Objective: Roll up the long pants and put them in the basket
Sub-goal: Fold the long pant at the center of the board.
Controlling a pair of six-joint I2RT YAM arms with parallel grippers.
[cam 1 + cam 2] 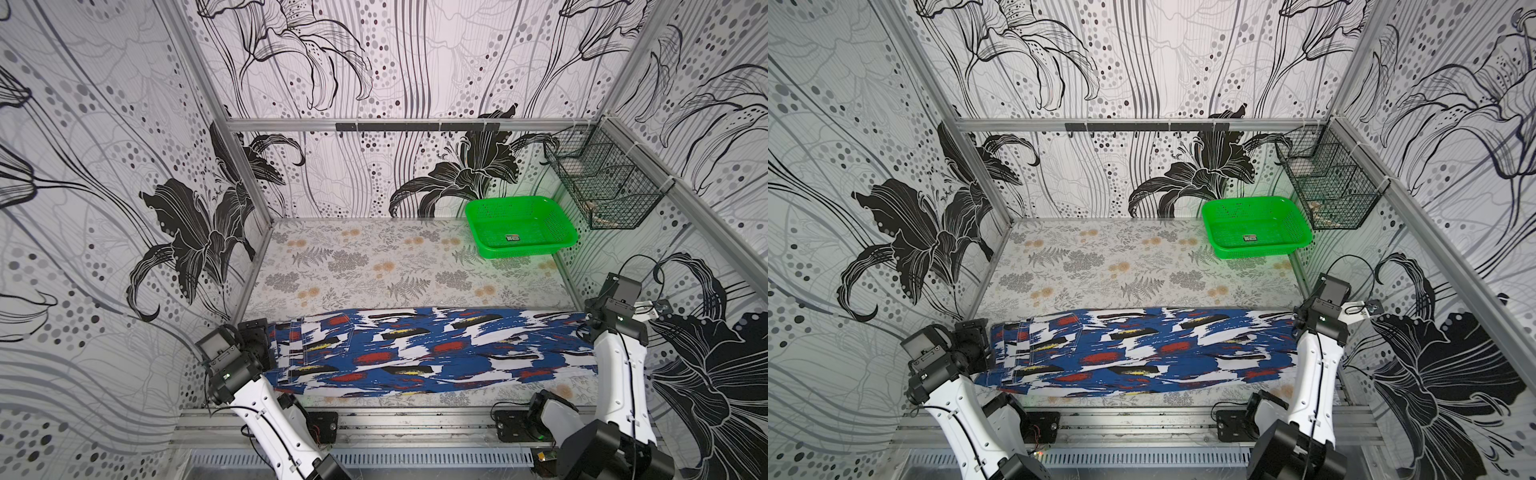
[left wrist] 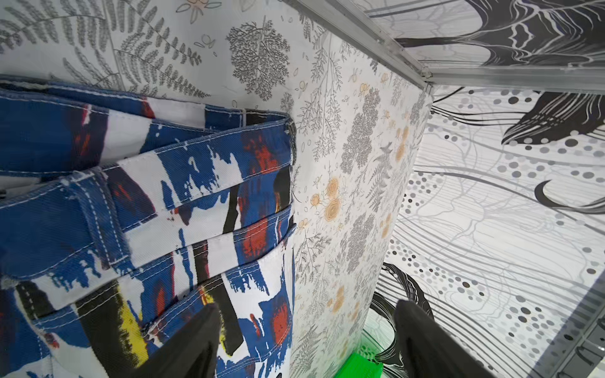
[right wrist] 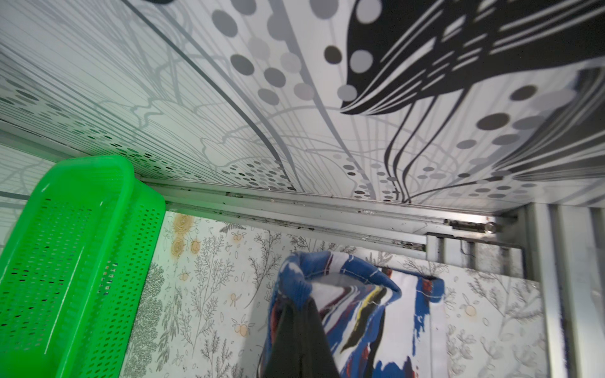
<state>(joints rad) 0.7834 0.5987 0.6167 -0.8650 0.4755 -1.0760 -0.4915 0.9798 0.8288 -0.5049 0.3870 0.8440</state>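
The long pants (image 1: 415, 353) (image 1: 1142, 353) lie flat along the front of the table, folded lengthwise, with the waistband on the left and the leg ends on the right. My left gripper (image 1: 259, 332) (image 1: 971, 336) (image 2: 306, 314) stands open at the waistband end. One of its fingers (image 2: 196, 343) is over the printed fabric (image 2: 163, 212), the other in front of the patterned wall. My right gripper (image 1: 590, 320) (image 1: 1298, 320) (image 3: 298, 304) is shut on a bunched corner of the leg hem (image 3: 376, 311), lifting it slightly off the table.
A green plastic basket (image 1: 519, 249) (image 1: 1258, 249) (image 3: 65, 245) stands at the back right corner. A black wire basket (image 1: 602, 187) hangs on the right wall above it. Patterned walls close in on both sides, and a metal rail (image 1: 415, 419) runs along the front edge.
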